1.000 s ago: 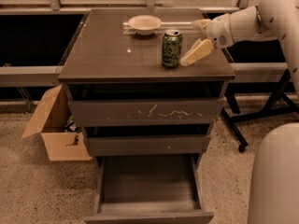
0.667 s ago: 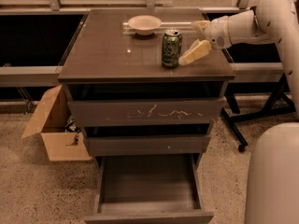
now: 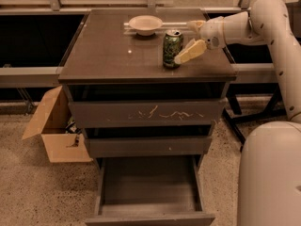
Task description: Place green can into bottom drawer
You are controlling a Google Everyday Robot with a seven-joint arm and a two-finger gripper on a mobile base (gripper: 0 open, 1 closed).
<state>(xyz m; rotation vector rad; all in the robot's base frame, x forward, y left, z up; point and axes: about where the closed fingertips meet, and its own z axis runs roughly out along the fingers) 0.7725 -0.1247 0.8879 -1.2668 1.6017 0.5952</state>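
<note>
The green can (image 3: 171,47) stands upright on the cabinet top (image 3: 113,51), near its right front part. My gripper (image 3: 185,41) is open at the can's right side, at can height. One finger (image 3: 194,25) reaches behind the can's top and the other finger (image 3: 189,53) lies by its front right side. The fingers are not closed on the can. The bottom drawer (image 3: 148,187) is pulled out, and its box-like inside holds nothing. The two drawers above it are shut.
A shallow white bowl (image 3: 146,24) sits at the back of the cabinet top, left of the gripper. An open cardboard box (image 3: 52,128) stands on the floor left of the cabinet. A white part of my arm is at the lower right.
My gripper has shifted slightly left, closer around the can. The can and the drawers have not moved.
</note>
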